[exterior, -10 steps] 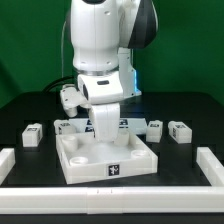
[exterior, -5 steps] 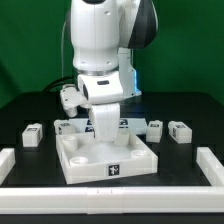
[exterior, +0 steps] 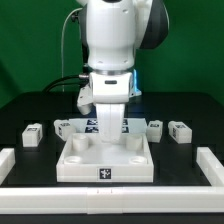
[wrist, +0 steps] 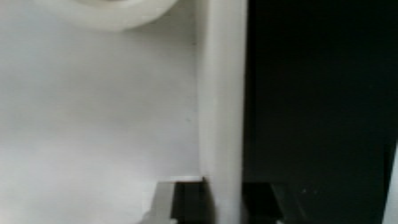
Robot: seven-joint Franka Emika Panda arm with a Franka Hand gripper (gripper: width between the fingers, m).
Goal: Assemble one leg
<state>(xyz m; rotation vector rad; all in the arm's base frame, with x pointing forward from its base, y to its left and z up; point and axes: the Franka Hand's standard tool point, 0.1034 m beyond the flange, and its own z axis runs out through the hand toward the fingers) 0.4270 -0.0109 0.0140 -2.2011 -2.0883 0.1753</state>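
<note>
The big white square tray-like part lies in the middle of the table. My gripper reaches straight down onto its far rim. In the wrist view the tray's raised rim runs between my two dark fingertips, and my gripper is shut on it. Several small white legs with tags lie behind the tray: one at the exterior view's far left, one near it, and two at the right.
The marker board lies behind the tray, partly hidden by my arm. Low white walls stand at the exterior view's left, right and front. A round socket hole shows in the tray.
My arm has shifted toward the exterior view's right. The tray, held by its rim, has turned from slightly skewed to square with the front wall.
</note>
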